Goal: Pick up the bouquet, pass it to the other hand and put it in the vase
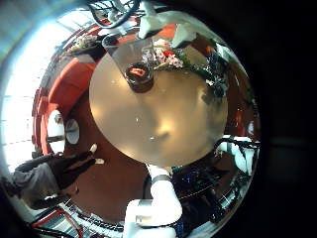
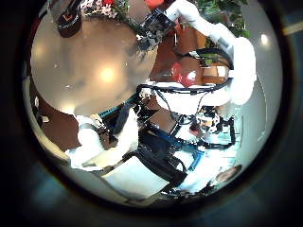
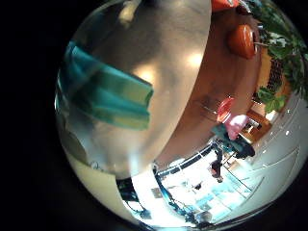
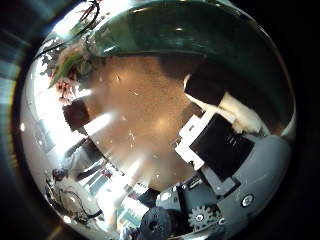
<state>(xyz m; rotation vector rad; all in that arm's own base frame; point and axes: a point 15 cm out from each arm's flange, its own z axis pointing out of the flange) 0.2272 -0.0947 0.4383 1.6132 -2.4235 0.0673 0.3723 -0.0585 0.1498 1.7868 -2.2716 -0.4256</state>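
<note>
The bouquet (image 1: 166,58) lies on the round table (image 1: 163,124) beside the upright dark vase (image 1: 139,77). My right hand (image 1: 213,79) is low at the table's edge, at the bouquet's wrapped stem end. The left thumb side palm view shows the same: the vase (image 2: 66,19), the bouquet (image 2: 99,8) and my right hand (image 2: 151,33). My left hand (image 2: 99,142) is high above the table, open and empty.
The right little finger side palm view shows the bouquet's teal-green wrapping close under the palm. Chairs (image 1: 69,84) stand around the table (image 4: 140,110). A potted plant (image 2: 222,9) stands beyond the table.
</note>
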